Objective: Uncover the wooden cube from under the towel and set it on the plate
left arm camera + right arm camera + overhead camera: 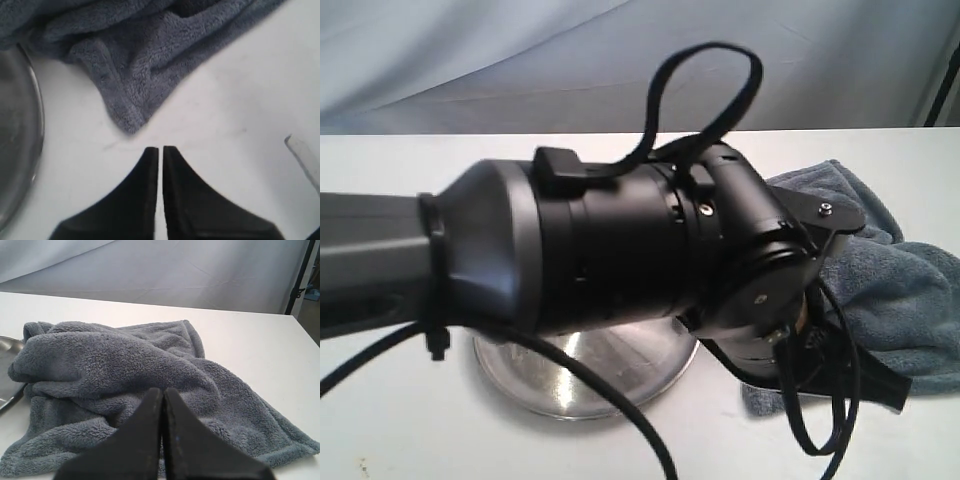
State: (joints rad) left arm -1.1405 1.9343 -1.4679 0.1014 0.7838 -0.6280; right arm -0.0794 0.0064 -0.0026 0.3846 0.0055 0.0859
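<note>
Trouble starts with what we cannot see: the wooden cube shows in no view, so we judge it lies somewhere under the towel (125, 375), which sits bunched on the white tabletop (225, 125) just beside the plate (570, 390). The left gripper (160, 150) hovers low over the table with its jaws drawn almost together, only a sliver of gap between them, and its tips are just short of a corner of the cloth. The right gripper (163, 390) is closed on nothing and faces the folded heap.

If we drive in with the jaws this narrow, we only shove the corner and bunch it further. A shallow pinch may catch fluff alone and slip. Pulling blind could drag the hidden block along, tip it off toward the table edge, or knock it against the plate's rim. The cloth could also sweep across the dish and cover it. With the left arm (620, 250) filling the exterior view, we may miss where the cube ends up.
</note>
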